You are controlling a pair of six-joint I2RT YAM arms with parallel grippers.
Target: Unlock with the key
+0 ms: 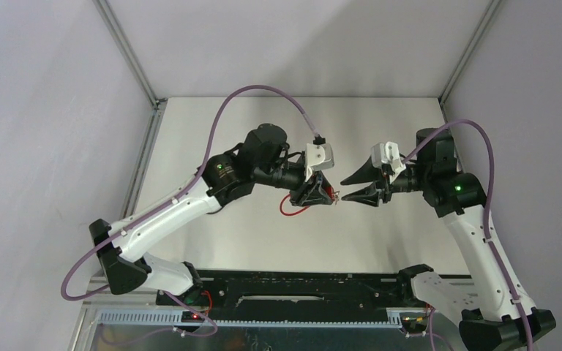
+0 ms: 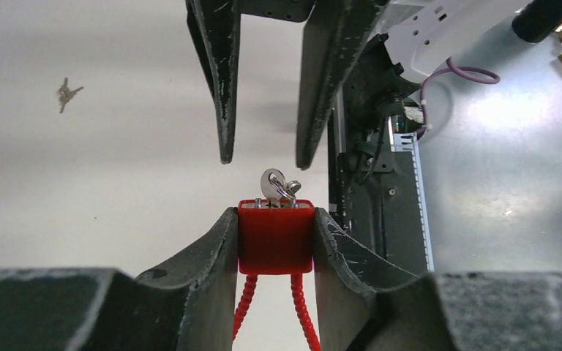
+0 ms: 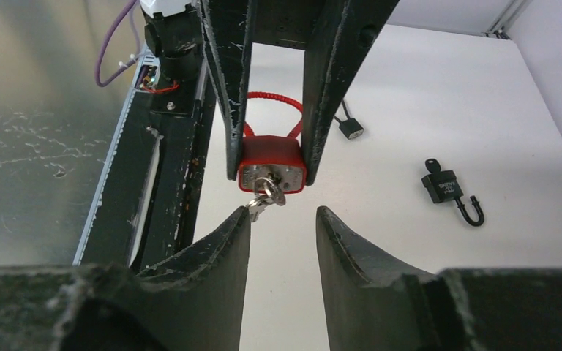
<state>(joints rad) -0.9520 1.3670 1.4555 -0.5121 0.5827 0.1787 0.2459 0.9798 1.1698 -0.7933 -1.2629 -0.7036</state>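
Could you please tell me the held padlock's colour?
Red; the padlock shows best in the left wrist view.

The left arm (image 1: 168, 212) and the right arm (image 1: 476, 248) both had white shells on their long links, with black joints and bases. Each carried a small green light (image 1: 220, 167) and a looping purple cable (image 1: 223, 110). A white camera housing (image 1: 320, 156) sat at each wrist, and the black gripper fingers (image 2: 205, 256) were scuffed pale along their edges.

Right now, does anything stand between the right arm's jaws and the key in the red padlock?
Nothing visible does. The key sticks out of the red padlock, clamped by the left gripper, and faces the right gripper, whose open jaws have only air before them.
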